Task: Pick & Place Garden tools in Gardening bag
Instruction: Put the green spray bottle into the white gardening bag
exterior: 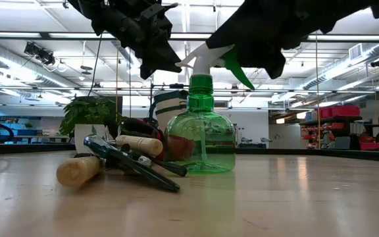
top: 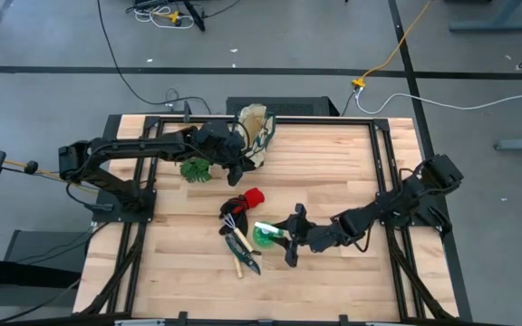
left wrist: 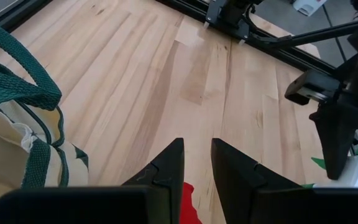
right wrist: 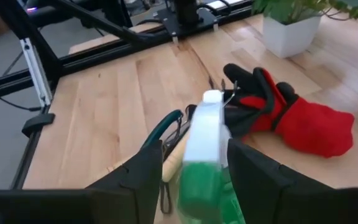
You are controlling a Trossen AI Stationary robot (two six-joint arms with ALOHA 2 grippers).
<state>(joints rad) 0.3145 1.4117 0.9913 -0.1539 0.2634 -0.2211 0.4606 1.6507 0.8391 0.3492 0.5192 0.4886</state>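
A green spray bottle point(top: 265, 234) with a white head point(right wrist: 205, 134) stands upright on the table. My right gripper point(right wrist: 194, 163) is open, one finger on each side of that head. Beside the bottle lie a red-and-black glove point(right wrist: 291, 118), dark-handled shears point(exterior: 133, 166) and a wooden-handled rake point(exterior: 77, 170) in a small heap. The beige bag point(top: 256, 134) with green handles point(left wrist: 23, 93) stands at the far edge. My left gripper point(left wrist: 196, 163) hangs above the table between bag and glove, its fingers a narrow gap apart with nothing between them. My right gripper comes at the bottle's white spray head point(right wrist: 213, 146) from the table's right side, slanting down, with a finger on either side of it. I cannot tell whether either finger touches it. The bottle stands upright on its base.
A leafy plant in a white pot point(top: 195, 169) stands left of the bag, close to my left arm. Black frame rails point(top: 383, 154) run along the table's edges. Bare wood lies to the near side and between the heap and the right rail.
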